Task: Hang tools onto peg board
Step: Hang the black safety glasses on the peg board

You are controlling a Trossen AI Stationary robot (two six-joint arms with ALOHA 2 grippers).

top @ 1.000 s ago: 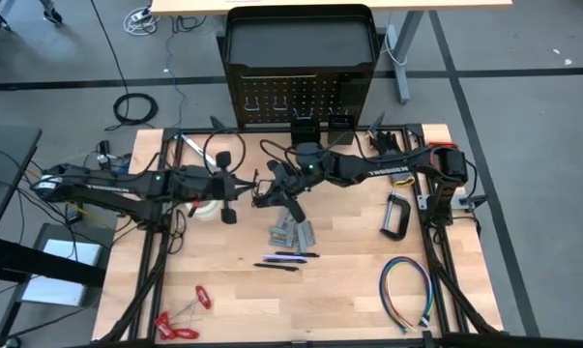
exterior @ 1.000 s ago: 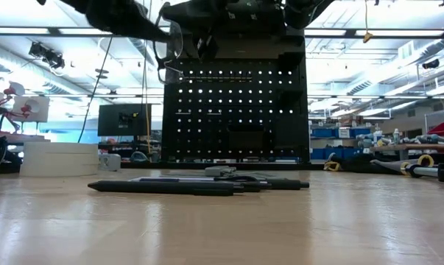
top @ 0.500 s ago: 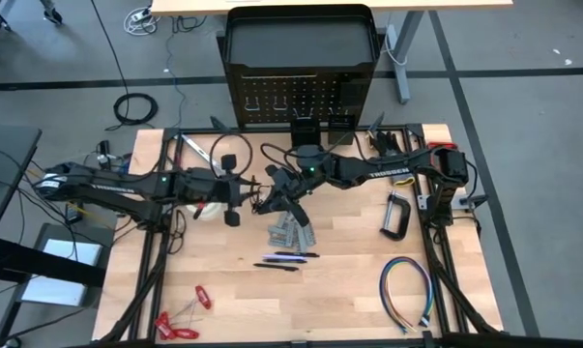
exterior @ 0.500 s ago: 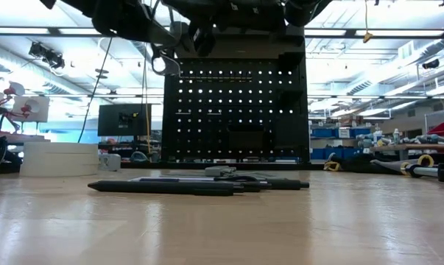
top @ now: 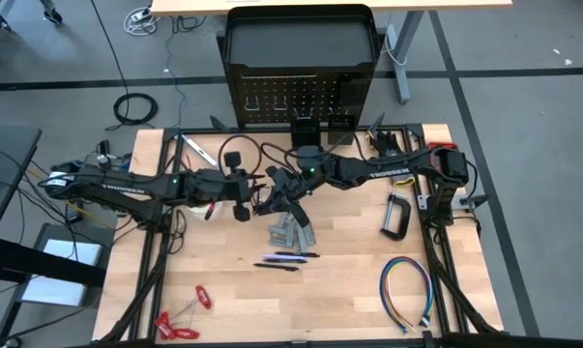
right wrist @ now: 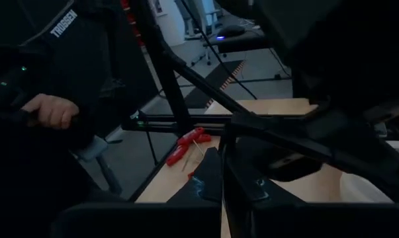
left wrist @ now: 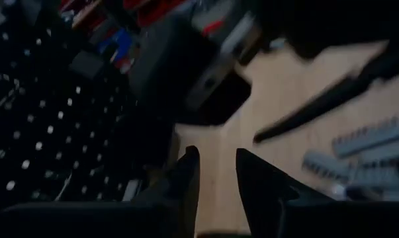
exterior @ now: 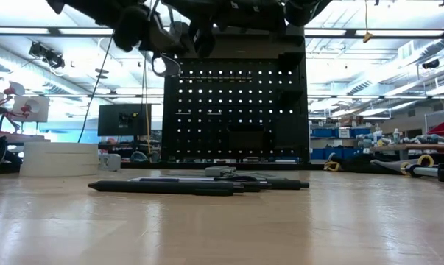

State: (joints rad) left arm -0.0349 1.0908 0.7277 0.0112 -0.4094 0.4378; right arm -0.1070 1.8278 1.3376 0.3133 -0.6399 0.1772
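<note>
Both arms meet over the middle of the bench's far half, just in front of the peg board [top: 299, 104], which stands upright at the far edge. The right claw [top: 269, 198] is pressed together on the thin dark frame of a pair of clear glasses; the right wrist view shows the dark frame pinched between its fingers. The left claw [top: 241, 193] sits just beside it with its fingers slightly spread and nothing between them, judging by the left wrist view. As for progress, the board's hooks look almost bare from above, so I judge the job barely begun. Still lying on the bench are the grey metal pieces [top: 291, 231] right under the claws, the dark pens [top: 286, 259] nearer the front edge, the black C-clamp [top: 396, 215] toward the right edge, the red-handled hand tools [top: 180, 317] at the front left corner, and a white tape roll [top: 205, 207] half hidden under the left arm. A multicoloured wire loop [top: 404, 293] lies near the front right corner. Room is tight where it matters: the two claws nearly touch, with the arms' frame rails along both side edges, while the front middle of the bench offers open room.
</note>
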